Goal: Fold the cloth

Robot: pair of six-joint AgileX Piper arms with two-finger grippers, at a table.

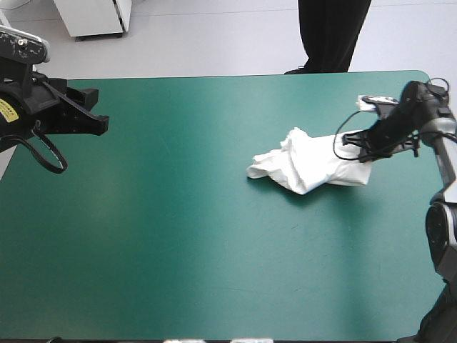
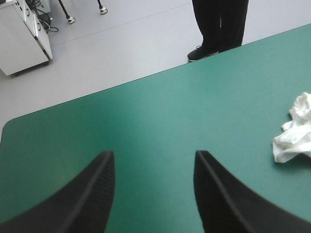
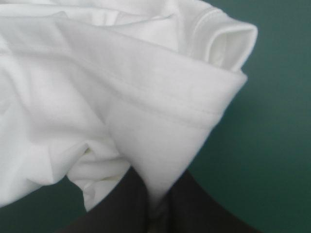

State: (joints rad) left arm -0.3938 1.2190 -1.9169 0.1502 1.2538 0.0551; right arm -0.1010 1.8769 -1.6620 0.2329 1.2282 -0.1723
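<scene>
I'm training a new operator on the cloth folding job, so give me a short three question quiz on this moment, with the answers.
1. True or false: the left gripper is holding the T-shirt.
2. On the table, the T-shirt is: A spread flat; B a crumpled heap; C a neat folded bundle.
3. Which gripper is shut on the T-shirt?

Key
1. False: it is open, well away from the T-shirt.
2. B.
3. The right gripper, pinching a hemmed edge.
</scene>
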